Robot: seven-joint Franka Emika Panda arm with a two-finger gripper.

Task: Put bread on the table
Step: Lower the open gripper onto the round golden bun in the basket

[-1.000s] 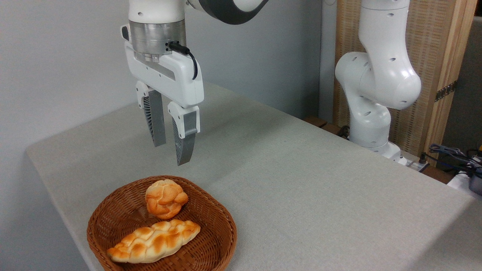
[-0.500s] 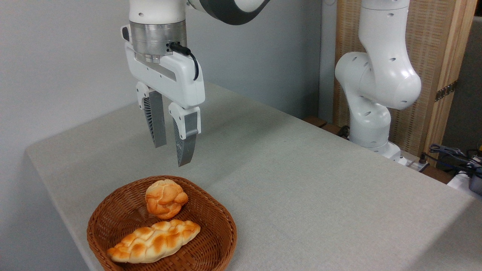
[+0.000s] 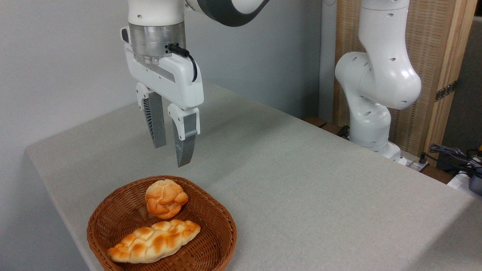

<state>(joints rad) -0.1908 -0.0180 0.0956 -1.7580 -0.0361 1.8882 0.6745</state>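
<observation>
Camera: knotted round bread (image 3: 166,198) in woven basket (image 3: 222,241).

Bright even light, sharp focus

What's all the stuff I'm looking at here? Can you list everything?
bun: one, golden-orange, in the basket's far half
braided loaf: one, golden, in the basket's near half
basket: one, brown wicker, on the table's near left part
table: one, grey-beige cloth
wood panel: one, tan, behind the arm
cables: several, dark, far right
arm: one, white, base beyond the table's far edge
tool: one, white with grey fingers, fully open, empty, above the basket
</observation>
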